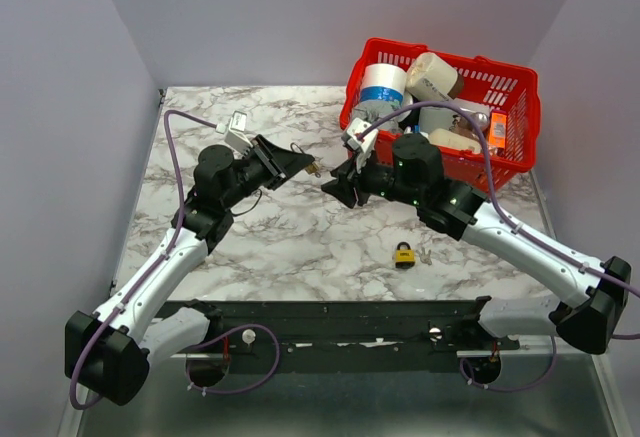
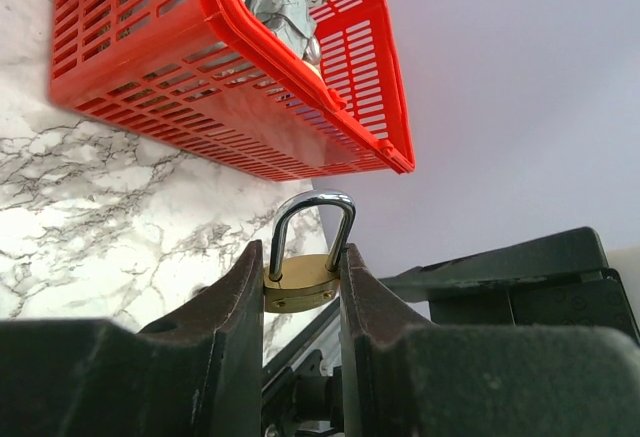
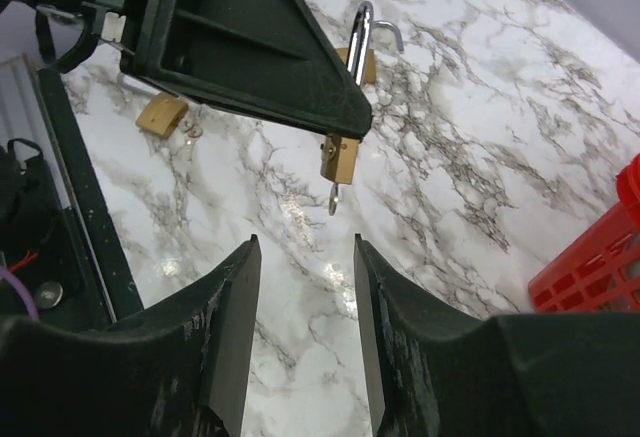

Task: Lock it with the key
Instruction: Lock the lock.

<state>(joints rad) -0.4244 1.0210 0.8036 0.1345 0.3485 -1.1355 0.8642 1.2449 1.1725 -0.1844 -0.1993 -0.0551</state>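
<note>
My left gripper (image 1: 302, 164) is shut on a small brass padlock (image 2: 300, 285) and holds it above the marble table, its steel shackle (image 2: 315, 222) pointing away from the wrist. The padlock also shows in the top view (image 1: 313, 168) and the right wrist view (image 3: 340, 157), where a small silver piece (image 3: 334, 197) sticks out of it; I cannot tell if it is a key. My right gripper (image 3: 305, 257) is open and empty, facing the held padlock from a short gap; it also shows in the top view (image 1: 335, 185).
A yellow and black padlock (image 1: 404, 254) lies near the table's front with small keys (image 1: 425, 254) beside it; it also shows in the right wrist view (image 3: 160, 114). Another padlock with a raised shackle (image 3: 365, 57) lies behind the left gripper. A red basket (image 1: 520, 162) of items stands back right.
</note>
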